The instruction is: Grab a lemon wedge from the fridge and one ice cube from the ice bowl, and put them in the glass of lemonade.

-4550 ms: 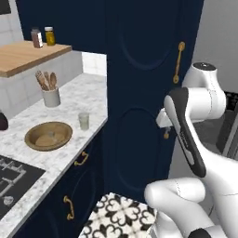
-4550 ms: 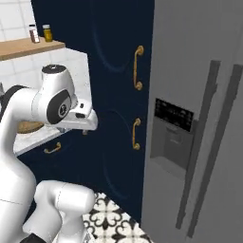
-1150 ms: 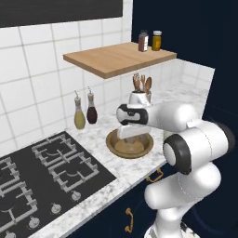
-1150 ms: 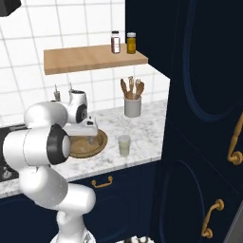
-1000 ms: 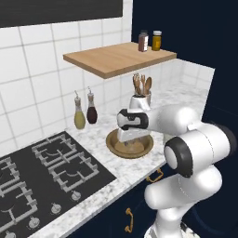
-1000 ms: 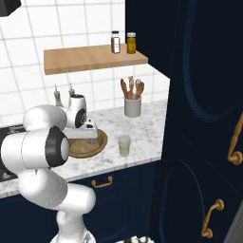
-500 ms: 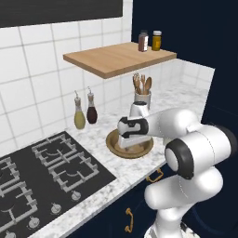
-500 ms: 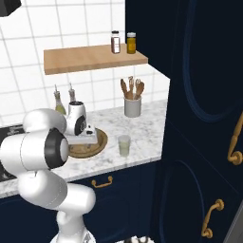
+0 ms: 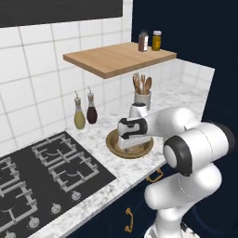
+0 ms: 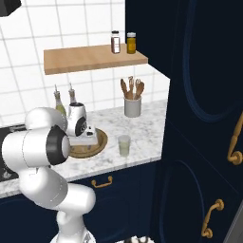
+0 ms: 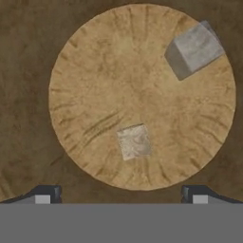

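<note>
The brown wooden ice bowl (image 9: 139, 155) (image 10: 102, 140) stands on the marble counter. My gripper (image 9: 127, 145) (image 11: 121, 194) points straight down into it, open, with nothing between its fingertips (image 11: 45, 194). In the hand view the bowl's floor (image 11: 95, 85) holds two pale cubes. One ice cube (image 11: 134, 141) lies just ahead of the gap between the fingers, and another ice cube (image 11: 194, 49) sits toward the upper right. The glass of lemonade (image 10: 124, 145) stands on the counter right of the bowl. Only a sliver of the fridge is in view, and the lemon wedge is out of view.
A white utensil holder (image 9: 142, 99) (image 10: 133, 107) stands behind the bowl, and two slim bottles (image 9: 86, 115) stand by the tiled wall. A wooden shelf (image 9: 118, 58) hangs overhead. The black hob (image 9: 42, 172) lies to the left. Navy cabinets (image 10: 209, 118) rise on the right.
The hand has swung across and sunk toward the ice bowl. Its jaws have stayed open, and the bowl and glass have not moved.
</note>
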Robot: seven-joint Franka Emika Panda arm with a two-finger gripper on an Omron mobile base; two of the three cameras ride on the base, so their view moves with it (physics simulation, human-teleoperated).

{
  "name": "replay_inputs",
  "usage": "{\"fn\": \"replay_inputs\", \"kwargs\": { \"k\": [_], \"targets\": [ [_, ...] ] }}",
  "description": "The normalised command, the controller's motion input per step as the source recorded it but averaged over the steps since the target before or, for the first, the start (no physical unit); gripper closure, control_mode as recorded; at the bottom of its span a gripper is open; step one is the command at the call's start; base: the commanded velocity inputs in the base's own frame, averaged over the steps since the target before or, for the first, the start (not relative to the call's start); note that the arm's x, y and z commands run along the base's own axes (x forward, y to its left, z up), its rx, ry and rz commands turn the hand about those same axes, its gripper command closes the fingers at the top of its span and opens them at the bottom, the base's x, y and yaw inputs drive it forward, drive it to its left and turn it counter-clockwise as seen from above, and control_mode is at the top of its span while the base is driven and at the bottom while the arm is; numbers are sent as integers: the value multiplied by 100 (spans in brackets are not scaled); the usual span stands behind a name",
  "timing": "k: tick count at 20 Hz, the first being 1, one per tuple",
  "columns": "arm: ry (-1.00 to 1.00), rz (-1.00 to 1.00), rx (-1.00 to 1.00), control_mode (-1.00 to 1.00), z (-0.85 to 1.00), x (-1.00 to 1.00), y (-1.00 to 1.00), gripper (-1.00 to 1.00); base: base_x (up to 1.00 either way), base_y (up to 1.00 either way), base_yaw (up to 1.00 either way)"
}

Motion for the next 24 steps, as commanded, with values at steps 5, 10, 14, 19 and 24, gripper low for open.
{"fn": "replay_inputs", "kwargs": {
  "k": [5, 10, 14, 19, 24],
  "targets": [
    [0, 0, 0, -100, 0, 26, 0, -100, 0, 0, 0],
    [-3, 0, 0, -100, -11, 17, 0, -100, 0, 0, 0],
    [-7, 0, 0, -100, -60, 20, 0, -100, 0, 0, 0],
    [-2, 0, 0, -100, -40, 1, 0, -100, 0, 0, 0],
    [-5, 0, 0, -100, 0, -8, 0, -100, 0, 0, 0]
  ]
}}
